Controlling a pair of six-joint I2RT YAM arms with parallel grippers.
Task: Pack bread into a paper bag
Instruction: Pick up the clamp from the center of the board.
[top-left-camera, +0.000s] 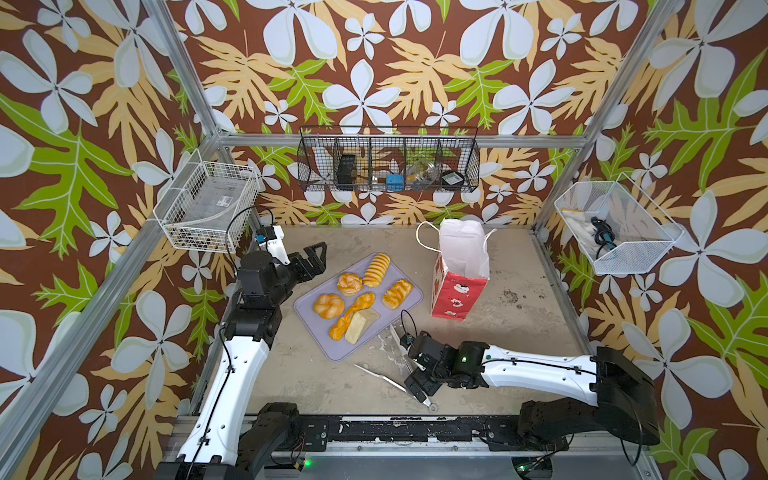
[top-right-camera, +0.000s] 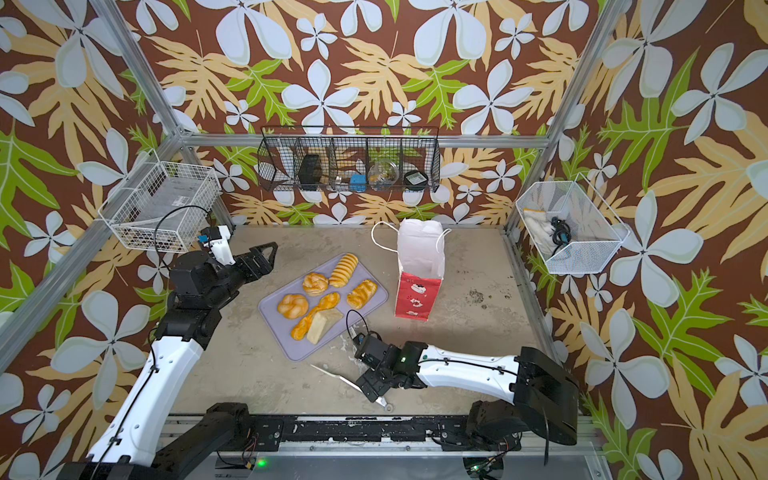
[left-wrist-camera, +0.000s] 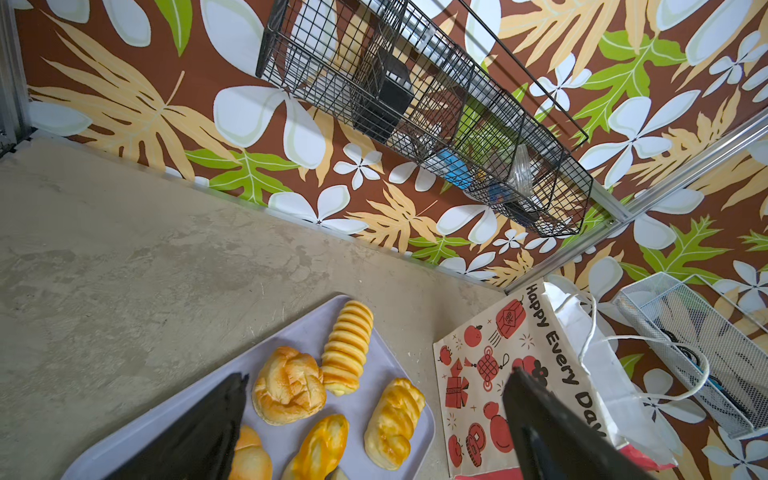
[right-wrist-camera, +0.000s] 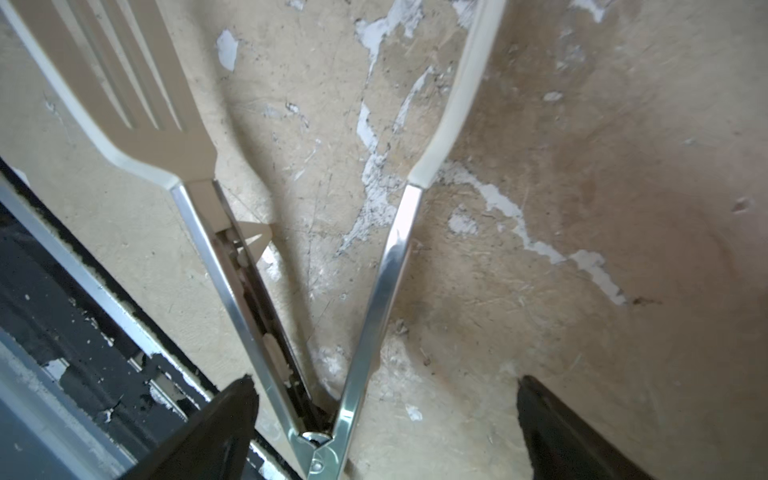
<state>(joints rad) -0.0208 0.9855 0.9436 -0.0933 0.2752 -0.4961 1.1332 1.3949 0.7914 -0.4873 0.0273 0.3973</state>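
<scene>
Looking down the right wrist camera, I find my right claw spread wide, straddling the hinge end of the tongs. They lie flat on the desk near its front edge, splayed in a V, and neither finger touches the metal. I take them as the lifting tool, left where this arm reaches easily. Both top views hide that gap under the claw's body. Past them, all six pieces of bread sit on the lavender tray, none packed yet. My left claw hangs open and empty above the desk just off the tray's far left edge, probably waiting. Farther right the bag stands upright beside the tray, mouth open, ready for drops from above. The top views and the left wrist view show its white inside. Only the left wrist view shows its pale printed side with lettering.
</scene>
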